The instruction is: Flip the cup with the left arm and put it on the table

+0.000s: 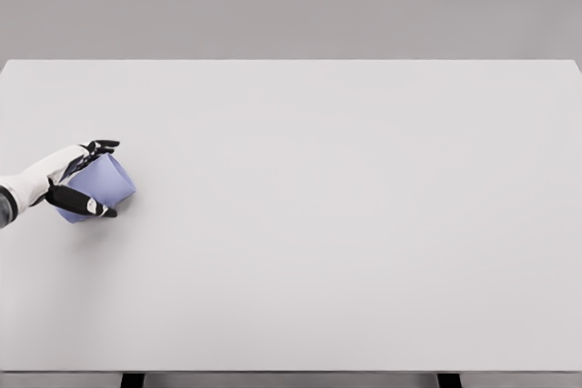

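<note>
Fingers (91,206) of the left hand (73,179) clasp the tilted, seemingly sideways blue cup (102,184) over the white table (346,224).

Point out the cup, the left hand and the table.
blue cup (107,184), head view, on its side wall
left hand (75,179), head view, on the middle of the hand gripping the cup
table (364,224), head view, on its bare top
</note>
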Robot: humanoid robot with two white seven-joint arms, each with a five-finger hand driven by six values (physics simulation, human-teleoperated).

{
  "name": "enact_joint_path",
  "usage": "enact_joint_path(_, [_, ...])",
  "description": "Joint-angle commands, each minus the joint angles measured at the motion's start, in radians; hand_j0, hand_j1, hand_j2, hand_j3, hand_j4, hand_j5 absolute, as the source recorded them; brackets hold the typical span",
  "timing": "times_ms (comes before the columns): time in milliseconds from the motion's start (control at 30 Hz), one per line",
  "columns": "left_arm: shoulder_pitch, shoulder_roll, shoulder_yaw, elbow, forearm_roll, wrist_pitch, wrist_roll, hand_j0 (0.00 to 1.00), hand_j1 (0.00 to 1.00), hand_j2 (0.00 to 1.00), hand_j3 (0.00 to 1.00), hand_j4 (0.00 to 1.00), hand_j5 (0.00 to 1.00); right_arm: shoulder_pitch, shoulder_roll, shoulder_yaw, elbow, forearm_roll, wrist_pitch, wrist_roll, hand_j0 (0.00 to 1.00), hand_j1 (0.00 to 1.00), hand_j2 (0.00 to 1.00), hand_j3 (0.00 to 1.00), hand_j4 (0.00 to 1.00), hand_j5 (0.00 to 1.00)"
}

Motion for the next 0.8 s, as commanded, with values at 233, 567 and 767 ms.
enact_joint_path(233, [0.000,0.000,-0.008,0.000,-0.008,0.026,0.015,1.00,1.00,1.00,1.00,1.00,1.00,0.000,0.000,0.000,0.000,0.000,0.000,0.000,1.00,1.00,1.00,1.00,1.00,1.00])
enact_joint_path(567, [-0.005,0.003,-0.008,0.000,-0.011,0.026,0.015,0.76,0.76,0.76,0.76,0.76,0.76,0.000,0.000,0.000,0.000,0.000,0.000,0.000,1.00,1.00,1.00,1.00,1.00,1.00])
enact_joint_path(767, [-0.015,0.003,-0.008,0.000,-0.011,0.026,0.015,0.75,0.75,0.75,0.75,0.75,0.75,0.000,0.000,0.000,0.000,0.000,0.000,0.000,1.00,1.00,1.00,1.00,1.00,1.00])
